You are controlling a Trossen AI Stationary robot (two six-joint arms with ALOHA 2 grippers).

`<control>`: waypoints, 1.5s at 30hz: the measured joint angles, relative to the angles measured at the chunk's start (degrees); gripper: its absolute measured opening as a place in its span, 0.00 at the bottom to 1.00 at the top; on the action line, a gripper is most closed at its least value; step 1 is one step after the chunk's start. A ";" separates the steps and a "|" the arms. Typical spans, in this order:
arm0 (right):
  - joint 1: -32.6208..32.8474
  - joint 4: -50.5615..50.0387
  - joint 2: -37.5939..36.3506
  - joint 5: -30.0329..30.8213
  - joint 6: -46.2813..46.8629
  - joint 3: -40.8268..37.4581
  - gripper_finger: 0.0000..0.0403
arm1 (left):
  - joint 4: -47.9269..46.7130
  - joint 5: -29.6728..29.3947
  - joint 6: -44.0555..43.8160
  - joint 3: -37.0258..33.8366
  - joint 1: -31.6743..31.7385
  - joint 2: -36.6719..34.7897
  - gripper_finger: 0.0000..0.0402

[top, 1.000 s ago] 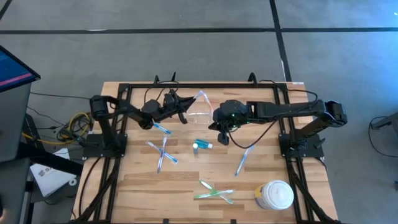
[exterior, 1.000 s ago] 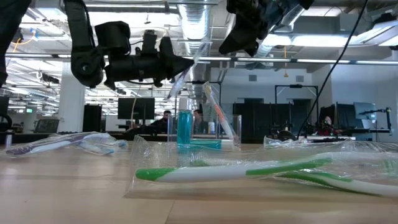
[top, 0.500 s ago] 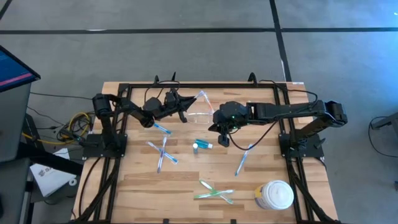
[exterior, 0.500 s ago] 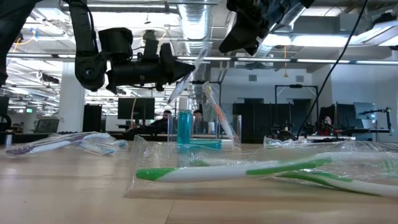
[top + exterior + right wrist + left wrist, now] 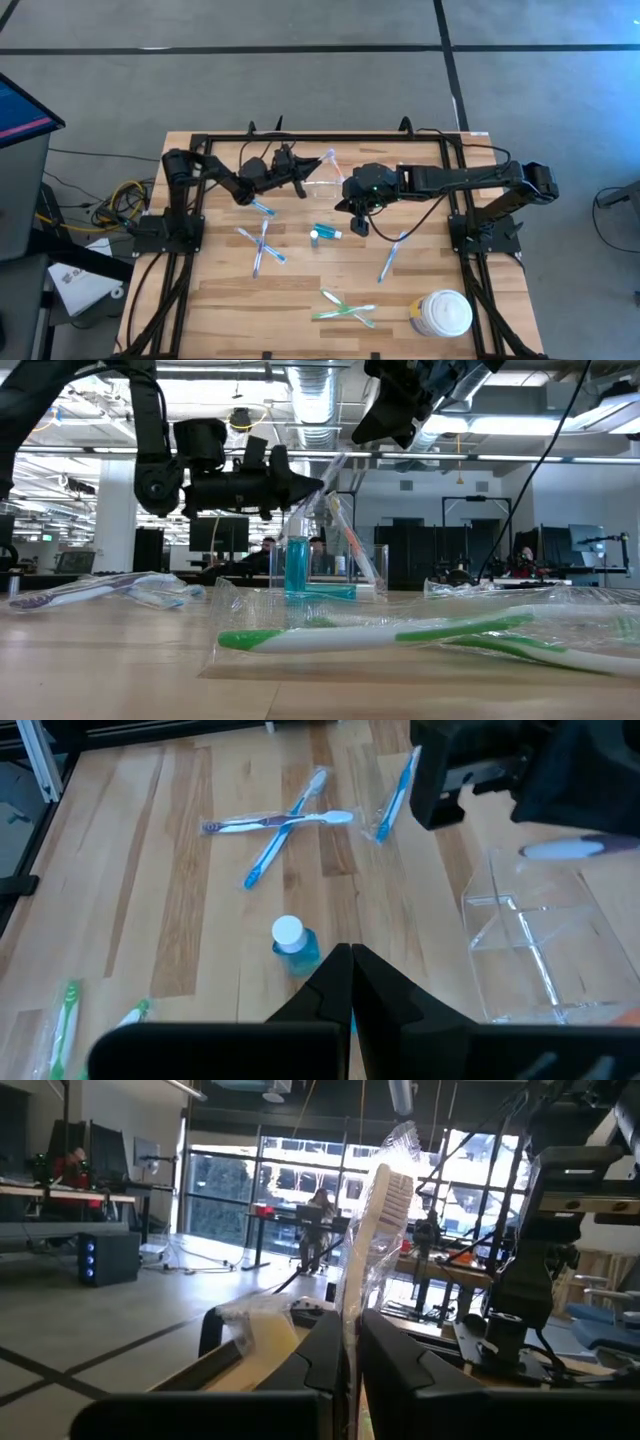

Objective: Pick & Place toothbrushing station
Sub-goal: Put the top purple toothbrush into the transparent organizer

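While my left gripper pinches the wrapped whitish toothbrush above the clear holder at upper centre, I fear its crinkled wrap snagging the rim; the right gripper hovers pressed together.

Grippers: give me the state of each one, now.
Left gripper: shut on a wrapped whitish toothbrush, held above the clear holder.
Right gripper: shut, holding nothing, above the teal tube.

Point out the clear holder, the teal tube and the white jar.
clear holder point(image 5: 525, 945): right wrist view, its near wall.
teal tube point(image 5: 325, 233): high view, its body.
white jar point(image 5: 441, 314): high view, its lid.
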 joint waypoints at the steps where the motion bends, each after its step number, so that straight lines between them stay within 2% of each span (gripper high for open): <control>1: 0.02 0.00 0.00 0.00 0.00 0.00 0.00 | 0.03 0.25 -0.15 0.44 -0.02 0.59 0.04; 10: 0.02 -0.22 0.00 0.00 0.00 0.00 0.00 | -0.01 0.50 -1.10 0.68 -0.02 4.10 0.04; 16: 0.02 -0.22 0.02 0.00 0.00 0.00 0.00 | 0.00 0.52 -1.16 0.68 -0.04 4.16 0.05; 24: 0.00 -0.20 0.02 0.00 0.00 0.00 0.00 | -0.03 0.50 -1.24 0.68 -0.04 4.17 0.12; 45: 0.00 -0.22 0.04 0.00 0.00 0.00 0.00 | -1.48 0.49 -2.85 0.68 -0.02 4.16 0.13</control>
